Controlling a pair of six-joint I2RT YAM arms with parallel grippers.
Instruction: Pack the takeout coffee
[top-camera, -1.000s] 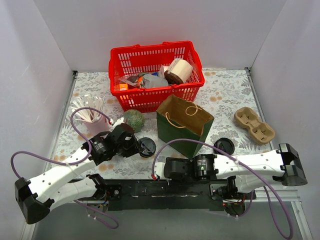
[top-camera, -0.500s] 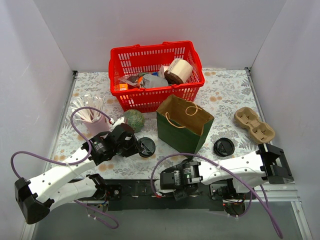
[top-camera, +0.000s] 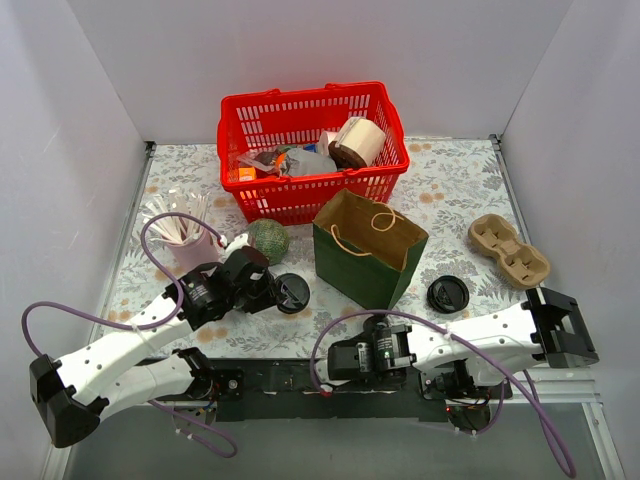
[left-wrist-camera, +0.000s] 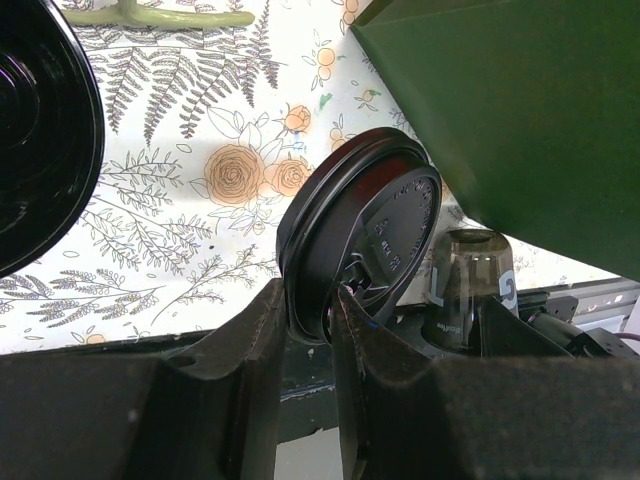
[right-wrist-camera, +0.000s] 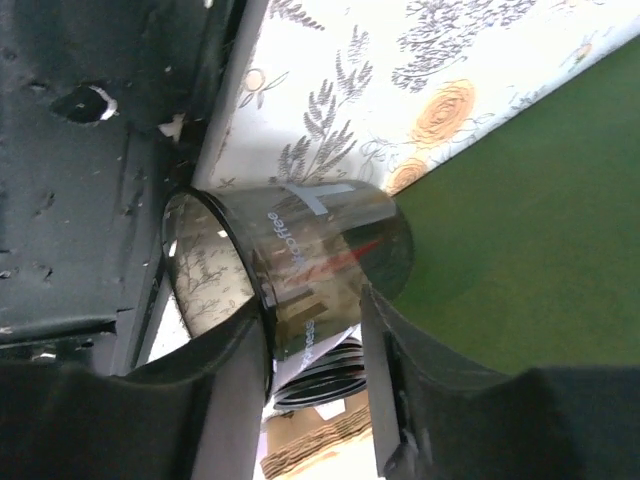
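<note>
The takeout coffee cup (right-wrist-camera: 320, 240), dark and see-through with white lettering, has no lid on it. It sits at the table's near edge by the green bag, and my right gripper (right-wrist-camera: 312, 315) is shut on its sides. From above, the right gripper (top-camera: 347, 359) covers the cup. The cup (left-wrist-camera: 465, 285) also shows in the left wrist view. A round black sip lid (left-wrist-camera: 370, 220) is pinched edge-on in my shut left gripper (left-wrist-camera: 308, 300). From above, that lid (top-camera: 293, 293) hangs just left of the bag, with the left gripper (top-camera: 278, 292) beside it.
A green paper bag (top-camera: 370, 250) stands open mid-table. Behind it is a red basket (top-camera: 310, 190) of goods. A second black lid (top-camera: 448, 294) lies right of the bag, a tan cardboard cup tray (top-camera: 508, 250) farther right. A pink straw holder (top-camera: 180, 240) and a green ball (top-camera: 267, 240) sit left.
My right gripper dropped back to the near table edge and its jaws narrowed onto the cup. The left arm and its lid stayed put.
</note>
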